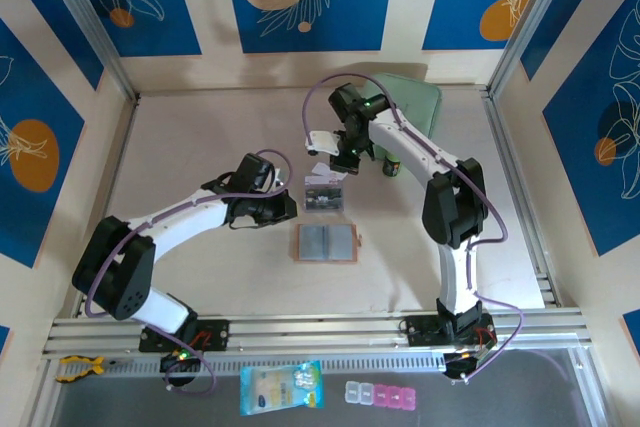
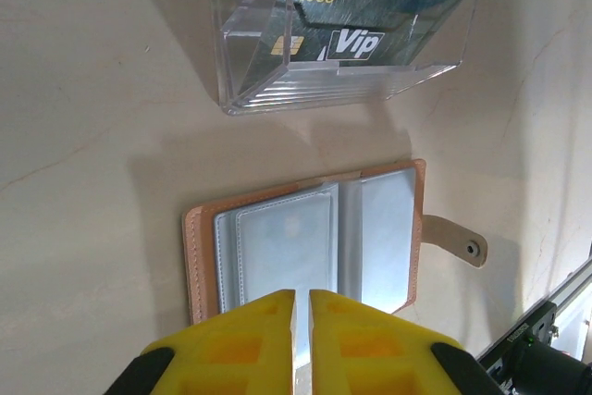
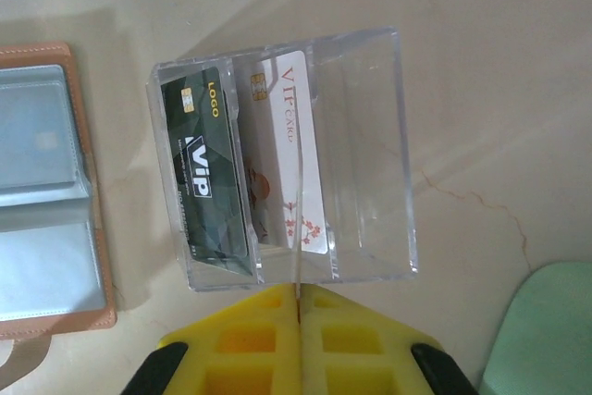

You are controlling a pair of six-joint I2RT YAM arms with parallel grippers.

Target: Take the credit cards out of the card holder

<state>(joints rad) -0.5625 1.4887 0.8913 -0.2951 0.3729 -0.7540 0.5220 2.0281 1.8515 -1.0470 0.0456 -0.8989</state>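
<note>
The card holder (image 1: 326, 243) lies open and flat on the table, salmon-tan outside, pale grey pockets up (image 2: 305, 238) (image 3: 46, 191). Just beyond it stands a clear plastic box (image 1: 323, 193) (image 2: 250, 53) (image 3: 370, 154). Inside the box lean two credit cards, a dark one marked VIP (image 2: 370, 16) (image 3: 208, 173) and a white one with flowers (image 3: 291, 145). My left gripper (image 1: 290, 209) (image 2: 302, 307) hovers over the holder's near edge, slightly open with nothing in it. My right gripper (image 1: 337, 162) (image 3: 298, 291) is shut beside the box. A thin pale edge runs from its seam into the box; I cannot tell whether it is gripped.
A mint-green pouch (image 1: 415, 97) (image 3: 546, 330) lies at the back right, behind the right arm. The holder's snap tab (image 2: 458, 240) sticks out sideways. Metal frame rails border the table. A blue packet (image 1: 281, 387) and a pill box (image 1: 385, 395) rest on the front shelf.
</note>
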